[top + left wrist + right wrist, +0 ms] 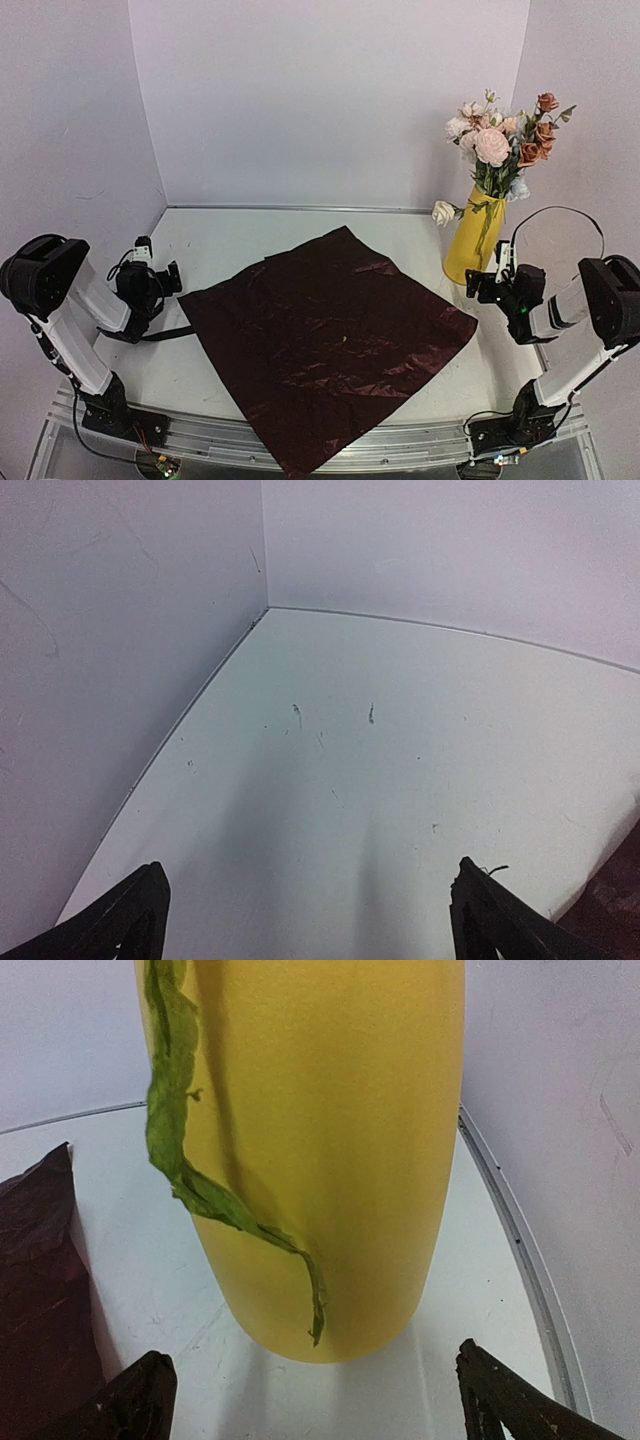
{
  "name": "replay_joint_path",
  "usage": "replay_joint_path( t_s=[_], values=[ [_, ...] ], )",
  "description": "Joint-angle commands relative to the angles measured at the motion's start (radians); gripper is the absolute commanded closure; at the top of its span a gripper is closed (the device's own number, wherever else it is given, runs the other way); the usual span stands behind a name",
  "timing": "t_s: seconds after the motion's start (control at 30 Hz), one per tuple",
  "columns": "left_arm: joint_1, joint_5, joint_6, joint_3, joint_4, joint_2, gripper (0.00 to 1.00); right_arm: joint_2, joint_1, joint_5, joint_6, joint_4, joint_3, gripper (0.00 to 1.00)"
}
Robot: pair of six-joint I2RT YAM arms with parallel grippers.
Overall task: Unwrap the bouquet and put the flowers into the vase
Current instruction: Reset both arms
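Left fingers (135,925) and right fingers (140,1405) stand spread wide, empty, the right pair facing the vase (340,1140).

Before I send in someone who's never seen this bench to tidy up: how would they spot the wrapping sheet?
Start at the white table. The wrapping sheet lies spread flat across its middle, one corner over the near edge. It is the only dark red, shiny, crinkled thing; the yellow vase of flowers stands apart at the right.

The right wrist view cuts off the top of the vase (340,1160). The flowers (493,145) hide their stems inside it.
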Motion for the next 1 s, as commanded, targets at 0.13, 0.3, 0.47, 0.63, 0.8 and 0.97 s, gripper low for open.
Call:
replay_joint_path(
  t_s=[0.13, 0.3, 0.47, 0.63, 0.8, 0.97],
  values=[
    [0.021, 0.138, 0.042, 0.0, 0.077, -0.007, 0.0, -0.004, 0.009, -0.006, -0.017, 0.144, 0.018, 0.02],
    [0.022, 0.135, 0.04, 0.0, 0.076, -0.006, 0.0, -0.004, 0.009, -0.015, -0.016, 0.138, 0.021, 0.02],
    [0.049, 0.204, 0.035, 0.02, 0.048, 0.001, 0.0, -0.005, 0.009, -0.015, -0.017, 0.136, 0.021, 0.02],
    [0.05, 0.207, 0.036, 0.012, 0.047, -0.007, 0.0, -0.004, 0.009, -0.014, -0.017, 0.136, 0.022, 0.02],
    [0.049, 0.205, 0.038, 0.012, 0.047, -0.007, 0.0, -0.005, 0.009, -0.014, -0.017, 0.136, 0.021, 0.02],
    [0.05, 0.212, 0.036, 0.022, 0.039, -0.002, 0.0, -0.005, 0.009, -0.015, -0.017, 0.136, 0.021, 0.02]
  ],
)
